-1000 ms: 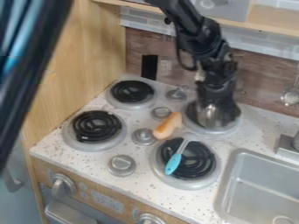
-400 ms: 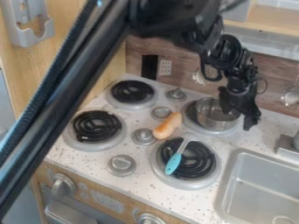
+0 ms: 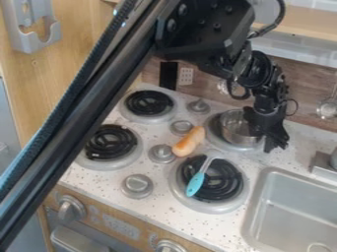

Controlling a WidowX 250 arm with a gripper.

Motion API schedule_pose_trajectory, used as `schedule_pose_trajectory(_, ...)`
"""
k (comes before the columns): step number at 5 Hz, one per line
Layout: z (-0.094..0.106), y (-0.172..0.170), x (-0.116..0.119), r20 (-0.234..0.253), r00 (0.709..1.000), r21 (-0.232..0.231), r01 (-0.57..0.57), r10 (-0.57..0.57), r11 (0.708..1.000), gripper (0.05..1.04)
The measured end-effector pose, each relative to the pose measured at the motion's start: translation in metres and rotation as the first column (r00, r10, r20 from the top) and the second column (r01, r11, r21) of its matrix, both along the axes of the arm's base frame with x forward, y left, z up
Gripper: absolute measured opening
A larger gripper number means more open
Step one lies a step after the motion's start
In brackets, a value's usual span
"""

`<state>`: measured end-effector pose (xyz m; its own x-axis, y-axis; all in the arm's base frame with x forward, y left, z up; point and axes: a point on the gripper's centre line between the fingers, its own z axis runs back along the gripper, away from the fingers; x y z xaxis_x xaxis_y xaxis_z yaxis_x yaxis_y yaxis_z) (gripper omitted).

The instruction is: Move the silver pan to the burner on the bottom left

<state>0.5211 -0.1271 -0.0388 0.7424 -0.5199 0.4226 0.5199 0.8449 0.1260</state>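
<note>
The black gripper [image 3: 270, 138] hangs at the right side of the silver pan [image 3: 234, 129], overlapping its right rim; whether it touches the pan I cannot tell. The pan stands upright on the back right burner [image 3: 214, 139]. At the front left, the bottom left burner [image 3: 111, 142] has a black coil, and the arm covers part of its left edge.
An orange-brown sausage-like toy [image 3: 189, 141] lies between the burners. A blue-handled utensil [image 3: 196, 183] rests across the front right burner [image 3: 227, 186]. Several grey knobs stand between the burners, and the sink [image 3: 299, 209] is at the lower right.
From over the pan, the gripper has moved to its right side, then slightly left and lower. The upper arm now crosses the left of the view. The pan looks unmoved.
</note>
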Motion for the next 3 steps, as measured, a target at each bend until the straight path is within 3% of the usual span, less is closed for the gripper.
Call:
schedule_pose_trajectory(1,0.0017,-0.0004,-0.0001,-0.004,1.000,0.007,0.017,-0.017,1.000,0.134)
schedule_pose_trajectory(3,0.0004,0.0019,-0.0059,-0.045,0.998,0.033,0.044,-0.042,0.998,0.065)
